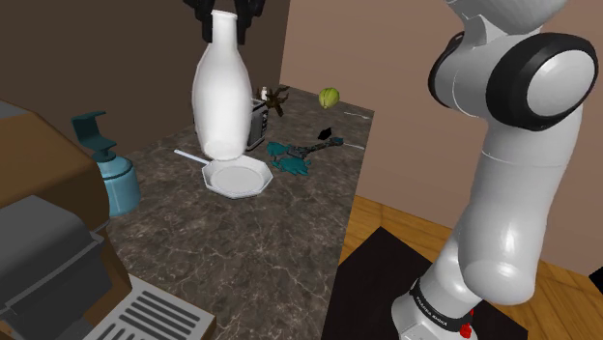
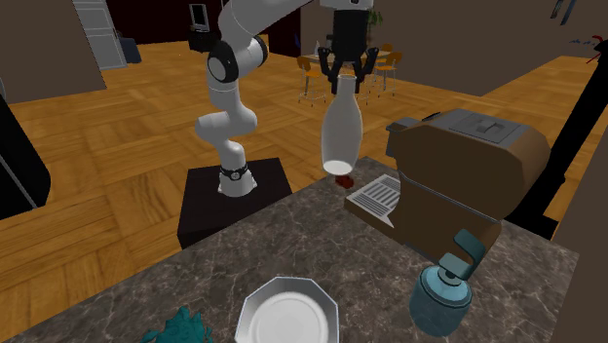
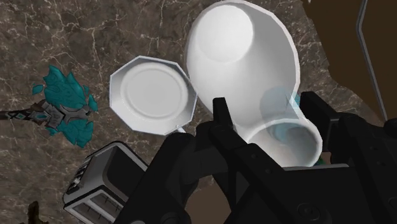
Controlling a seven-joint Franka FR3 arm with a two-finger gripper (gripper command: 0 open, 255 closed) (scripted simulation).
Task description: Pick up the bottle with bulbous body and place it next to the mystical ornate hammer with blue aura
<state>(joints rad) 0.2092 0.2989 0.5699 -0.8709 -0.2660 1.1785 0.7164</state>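
The white bottle [image 1: 220,97] hangs clear above the marbled counter [image 1: 242,256], clasped at its neck by the jaws of the gripper [image 1: 224,23], so the lift looks done, while carrying it past the bare white plate [image 1: 237,178] to the teal hammer [image 1: 295,156] is left.

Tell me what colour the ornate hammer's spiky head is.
Teal. The hammer's head shows best in the wrist view.

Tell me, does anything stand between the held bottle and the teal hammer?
The white bottle hangs lifted in the tool. A white plate lies flat on the counter between it and the teal hammer; kept high, the bottle should clear it.
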